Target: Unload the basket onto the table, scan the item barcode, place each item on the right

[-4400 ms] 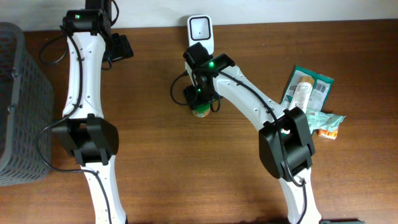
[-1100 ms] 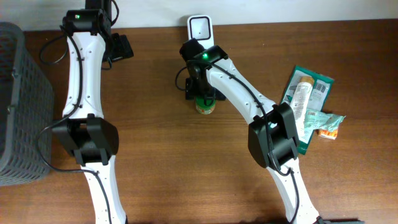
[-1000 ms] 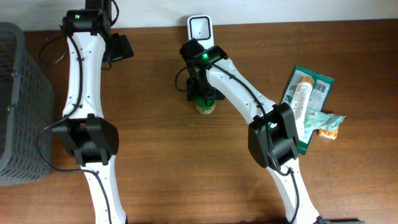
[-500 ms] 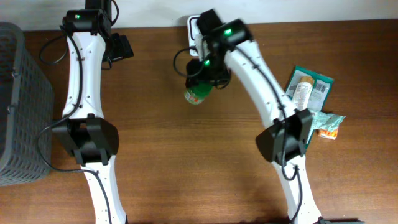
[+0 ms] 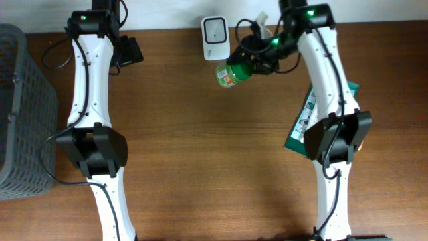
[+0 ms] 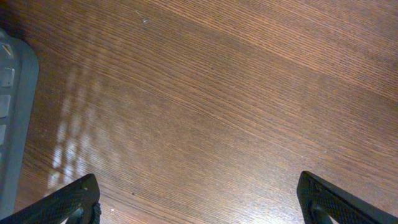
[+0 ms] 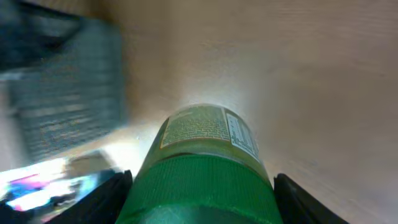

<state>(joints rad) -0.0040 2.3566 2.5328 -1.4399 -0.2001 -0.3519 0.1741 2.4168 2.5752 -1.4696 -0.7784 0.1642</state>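
Note:
The item is a small jar with a green lid and a pale printed label. It hangs tilted above the table, just right of and in front of the white barcode scanner at the back edge. My right gripper is shut on its lid end. In the right wrist view the green lid fills the gap between both black fingers, and the label points away. My left gripper stands wide open at the back left, over bare wood, with nothing between its fingertips.
A grey mesh basket stands at the table's left edge, and its rim shows in the left wrist view. Green packets and an orange packet lie at the right, partly under the right arm.
My right gripper has lifted the jar off the table, carried it back and to the right beside the scanner and tipped it over. The left arm has not moved.

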